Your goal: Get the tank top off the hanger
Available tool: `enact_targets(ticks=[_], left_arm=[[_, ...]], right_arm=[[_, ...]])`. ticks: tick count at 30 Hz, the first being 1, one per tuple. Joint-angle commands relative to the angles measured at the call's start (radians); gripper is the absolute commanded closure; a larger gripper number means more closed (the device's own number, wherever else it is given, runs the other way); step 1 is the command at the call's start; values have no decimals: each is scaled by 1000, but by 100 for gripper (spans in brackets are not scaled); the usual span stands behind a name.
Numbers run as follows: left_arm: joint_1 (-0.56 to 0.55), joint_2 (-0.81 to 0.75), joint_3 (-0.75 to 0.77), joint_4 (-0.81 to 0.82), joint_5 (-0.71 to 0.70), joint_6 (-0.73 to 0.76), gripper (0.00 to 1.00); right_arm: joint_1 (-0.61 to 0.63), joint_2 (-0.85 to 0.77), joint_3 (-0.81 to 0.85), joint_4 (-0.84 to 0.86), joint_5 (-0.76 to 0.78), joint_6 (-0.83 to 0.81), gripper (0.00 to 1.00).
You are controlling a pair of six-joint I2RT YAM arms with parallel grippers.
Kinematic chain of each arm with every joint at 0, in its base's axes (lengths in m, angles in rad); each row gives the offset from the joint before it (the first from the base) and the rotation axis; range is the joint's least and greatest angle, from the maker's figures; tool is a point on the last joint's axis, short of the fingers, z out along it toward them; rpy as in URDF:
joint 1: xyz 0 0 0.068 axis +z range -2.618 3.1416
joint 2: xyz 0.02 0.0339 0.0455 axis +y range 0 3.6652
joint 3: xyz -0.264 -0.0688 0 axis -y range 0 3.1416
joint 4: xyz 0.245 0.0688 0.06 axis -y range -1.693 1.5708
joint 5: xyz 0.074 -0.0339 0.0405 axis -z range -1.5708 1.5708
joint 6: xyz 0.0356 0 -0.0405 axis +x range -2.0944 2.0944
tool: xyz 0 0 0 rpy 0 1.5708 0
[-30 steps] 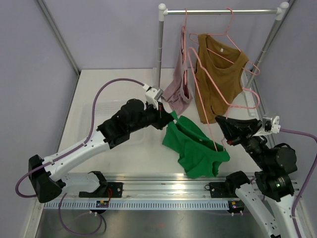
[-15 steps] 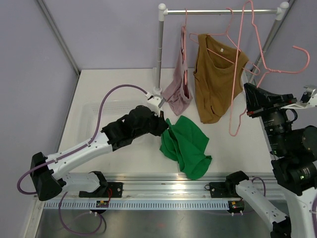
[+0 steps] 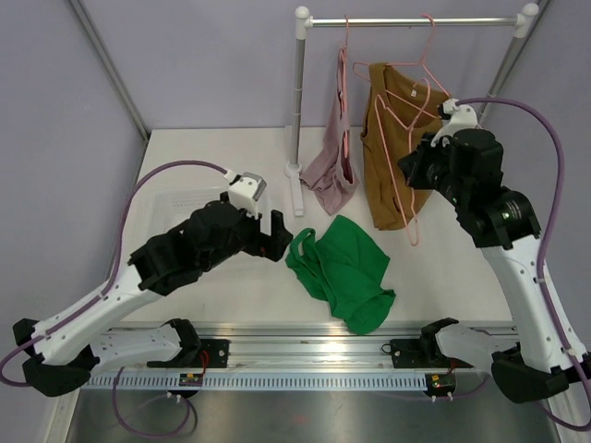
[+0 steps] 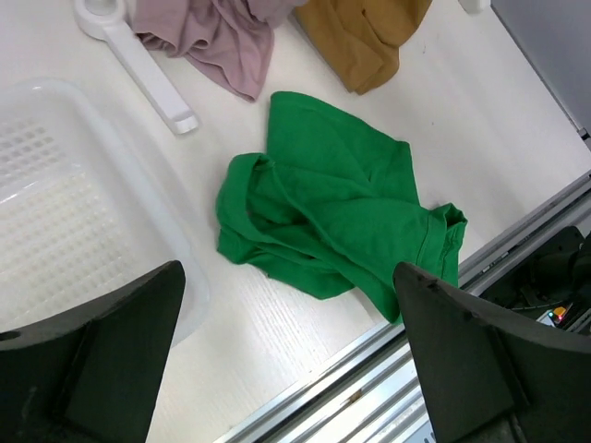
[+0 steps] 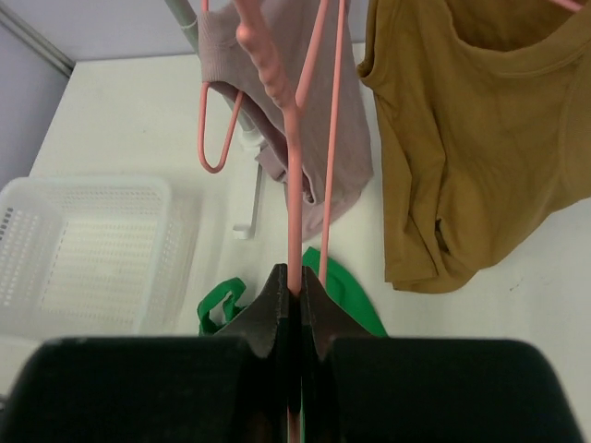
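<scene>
The green tank top (image 3: 343, 269) lies crumpled on the white table, free of any hanger; it also shows in the left wrist view (image 4: 332, 217). My left gripper (image 3: 278, 236) hovers just left of it, jaws wide open and empty (image 4: 287, 269). My right gripper (image 3: 413, 172) is raised in front of the rack, shut on the wire of a bare pink hanger (image 5: 293, 185) that dangles with its lowest loop (image 3: 412, 236) above the table. In the right wrist view the closed fingers (image 5: 295, 277) pinch that pink wire.
A brown tank top (image 3: 395, 152) and a mauve garment (image 3: 331, 173) hang on pink hangers from the rail (image 3: 416, 20). The rack's post and white foot (image 4: 148, 69) stand at mid-table. A white perforated basket (image 4: 55, 203) sits under the left arm.
My left gripper opened, let go of the green tank top and drew back to the left. The right arm carried the bare hanger back toward the rack.
</scene>
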Motion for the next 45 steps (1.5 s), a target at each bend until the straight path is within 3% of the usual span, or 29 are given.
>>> enact_targets(ticks=[1,6,13,21,29,31,33,36,38,40,45], left_arm=[[-3,-62,46,-116,-79,37,1],[-5,-113,28,-181,-120,44,1],[-5,-137,-43,-153,-131,39,1],[-5,-110,-42,-152,-108,31,1],[-5,-133,-52,-116,-85,33,1],[-5,-117,-46,-106,-76,30,1],[-5,-102,-40,-98,-71,25,1],[-10,-74,-40,-66,-56,13,1],[-26,-55,-52,-18,-48,5,1],[-54,-30,-61,44,-40,1,1],[-115,114,-81,179,-39,-7,1]], right_arm=[[3,80,135,29,-26,-54,100],[-3,302,316,23,36,-101,100],[-77,640,757,-59,-24,-126,100],[-109,933,1118,-125,-68,-141,100],[-111,912,1018,-94,-70,-135,100],[-111,875,967,-79,-70,-137,89],[-111,851,938,-65,-68,-135,65],[-111,823,951,-69,-70,-140,60],[-111,811,979,-89,-64,-143,24],[-111,768,971,-122,-67,-137,1],[-111,562,739,-74,-70,-106,1]])
